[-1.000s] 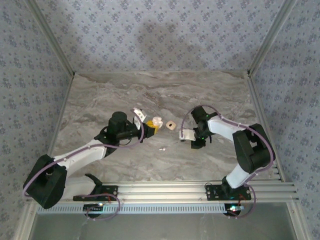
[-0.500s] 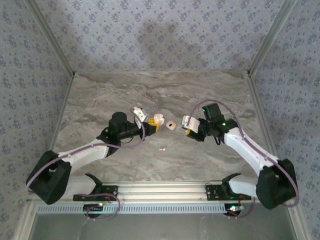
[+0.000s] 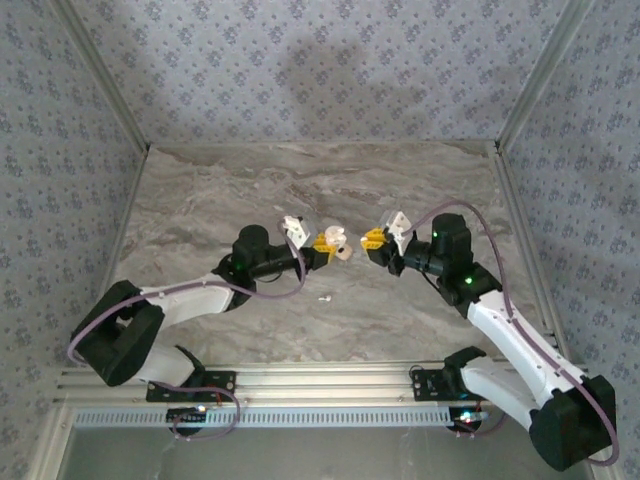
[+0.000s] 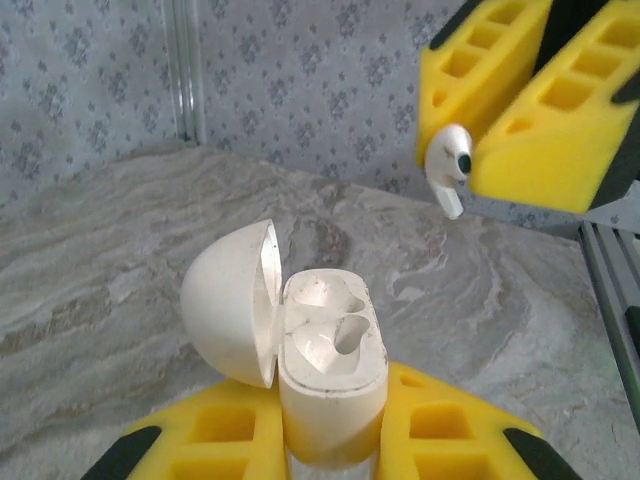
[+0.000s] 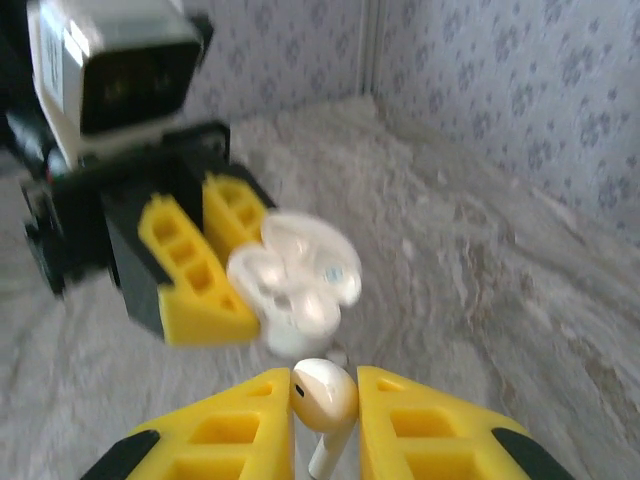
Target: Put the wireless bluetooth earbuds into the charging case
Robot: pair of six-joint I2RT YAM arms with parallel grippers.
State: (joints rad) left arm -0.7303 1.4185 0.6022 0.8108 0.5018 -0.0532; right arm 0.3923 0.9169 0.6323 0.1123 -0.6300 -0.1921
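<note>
My left gripper (image 4: pixel 330 455) is shut on the white charging case (image 4: pixel 330 375), held upright with its lid (image 4: pixel 228 300) swung open to the left. Both wells look bare. My right gripper (image 5: pixel 325 410) is shut on one of the wireless bluetooth earbuds (image 5: pixel 325 392), bud up and stem hanging down. In the left wrist view that earbud (image 4: pixel 447 165) hangs up and to the right of the case, apart from it. From above, the left gripper (image 3: pixel 322 244) and right gripper (image 3: pixel 374 239) face each other over mid-table. Another earbud (image 3: pixel 324 297) lies on the table.
The marble table (image 3: pixel 200 200) is bounded by patterned walls at the back and sides. A metal rail (image 3: pixel 330 380) runs along the near edge. A small tan block (image 3: pixel 345 253) sits just beside the held case.
The right arm swung up off the table and turned its gripper toward the case, with the earbud in it. The left arm carried the case to the right, closer to the right gripper.
</note>
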